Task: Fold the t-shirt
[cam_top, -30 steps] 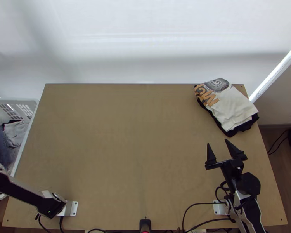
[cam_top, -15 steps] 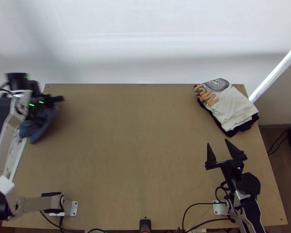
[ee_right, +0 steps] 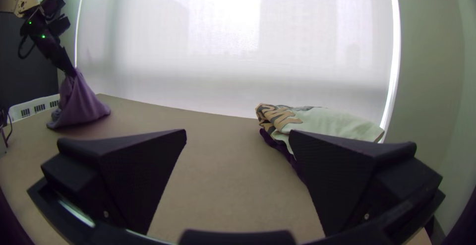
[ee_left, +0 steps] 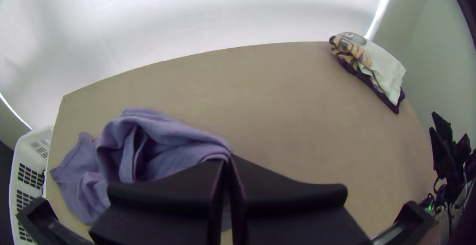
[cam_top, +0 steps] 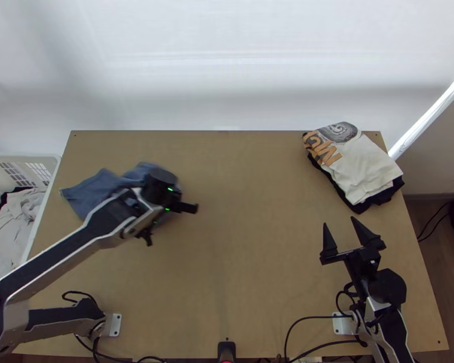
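Evidently, the blue-grey t-shirt (cam_top: 94, 189), matte and deeply creased, rests bunched on the table's (cam_top: 251, 266) left side, one part raised to a peak, pinched in the downward-pointing left gripper (cam_top: 181, 207). The right gripper (cam_top: 339, 221) stands well apart, tapered black fingers spread.

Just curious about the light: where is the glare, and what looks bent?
Right wrist view: strongest glare high on the white blind; top view: grey shadow band low across the blind, bright strip along its right edge; left wrist view: far edge of the table bows upward.
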Robot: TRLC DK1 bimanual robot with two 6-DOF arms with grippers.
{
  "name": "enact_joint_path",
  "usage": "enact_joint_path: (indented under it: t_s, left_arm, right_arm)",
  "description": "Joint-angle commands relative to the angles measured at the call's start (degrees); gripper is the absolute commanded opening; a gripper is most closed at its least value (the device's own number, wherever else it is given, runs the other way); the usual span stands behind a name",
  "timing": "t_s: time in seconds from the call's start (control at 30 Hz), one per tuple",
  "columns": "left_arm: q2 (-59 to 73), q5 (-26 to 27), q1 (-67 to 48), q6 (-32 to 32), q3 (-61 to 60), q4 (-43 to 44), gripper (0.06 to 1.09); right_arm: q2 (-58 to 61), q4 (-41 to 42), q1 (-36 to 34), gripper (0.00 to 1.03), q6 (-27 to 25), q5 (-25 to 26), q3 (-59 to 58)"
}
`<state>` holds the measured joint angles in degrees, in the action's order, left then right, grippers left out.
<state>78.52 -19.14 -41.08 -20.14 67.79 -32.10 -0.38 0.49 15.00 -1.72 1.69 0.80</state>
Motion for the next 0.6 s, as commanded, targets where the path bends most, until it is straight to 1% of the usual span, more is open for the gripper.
enact_joint_path:
  t_s: [0.0, 0.13, 0.33, 0.37, 0.4, 0.43, 0.5, 0.53, 0.57]
  left_arm:
    - [4.54, -1.34, -4.80, -3.94, 0.77, 3.71, 0.09]
    - [10.16, -1.34, -9.98, -6.23, 4.54, 7.84, 0.09]
    - [18.42, -2.31, -14.91, -10.01, 13.51, 8.98, 0.10]
    - [19.21, -3.10, -15.43, -10.01, 14.74, 9.07, 0.17]
    - [19.56, -3.28, -16.05, -9.74, 15.62, 8.98, 0.37]
    - [19.83, -3.63, -16.49, -9.21, 16.41, 8.98, 0.60]
    - [19.74, -3.89, -16.49, -8.86, 17.73, 8.98, 1.00]
    - [19.74, -3.89, -16.22, -8.25, 18.43, 8.98, 1.05]
    - [19.56, -3.89, -15.79, -7.81, 18.96, 8.98, 1.05]
  right_arm:
    - [0.12, -0.93, 0.64, 0.98, 0.40, 0.68, -0.27]
    - [0.12, -0.93, 0.64, 0.98, 0.40, 0.68, -0.27]
    - [0.12, -0.93, 0.64, 0.98, 0.40, 0.68, -0.36]
    - [0.12, -0.93, 0.64, 0.98, 0.40, 0.68, -0.27]
    - [0.12, -0.93, 0.64, 0.98, 0.40, 0.68, -0.36]
    - [0.12, -0.93, 0.64, 0.98, 0.40, 0.68, -0.36]
    - [0.12, -0.93, 0.64, 0.98, 0.40, 0.68, -0.36]
    - [0.12, -0.93, 0.64, 0.98, 0.40, 0.68, -0.36]
    - [0.12, -0.93, 0.64, 0.98, 0.40, 0.68, -0.27]
